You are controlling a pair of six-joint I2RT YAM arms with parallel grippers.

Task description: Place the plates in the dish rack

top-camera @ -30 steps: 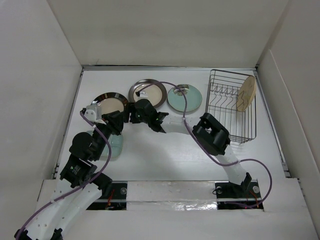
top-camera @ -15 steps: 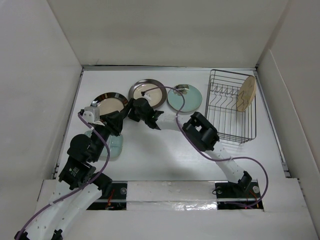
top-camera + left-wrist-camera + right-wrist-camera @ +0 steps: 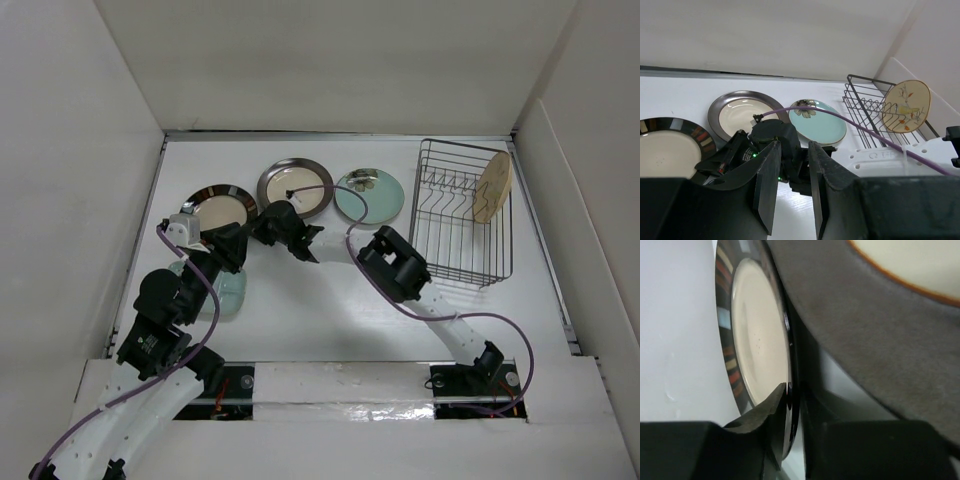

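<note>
On the overhead view my right hand (image 3: 258, 224) is stretched across the bench (image 3: 320, 320) to the dark-rimmed plate (image 3: 220, 206), at the edge nearest the silvery-rimmed plate (image 3: 295, 186). The arm's black wrist hides the contact from above. The right wrist camera fills that in. The plate's glossy rim runs between the two fingers (image 3: 775, 405), one over the cream face and one on the outer side, both very close to it. I cannot tell whether they press the rim or only bracket it.

My left hand (image 3: 228, 248) hangs just beside, at the near side of the same plate. Its own camera shows its fingers parted by a narrow gap with nothing between them. It looks past them at the right arm's wrist.

The dark-rimmed plate, the silvery-rimmed plate and a teal plate (image 3: 370, 196) lie flat in a row along the far side of the bench. The teal one sits between the silvery one and the dish rack (image 3: 450, 240).

A cream-yellow plate (image 3: 492, 187) stands on edge inside the rack at its far right. From above it is only a pale disc, but the left wrist camera shows the bird on a branch painted on it. Only the overhead view shows a second pale green plate (image 3: 230, 295), at the near left and partly under the left arm.
</note>
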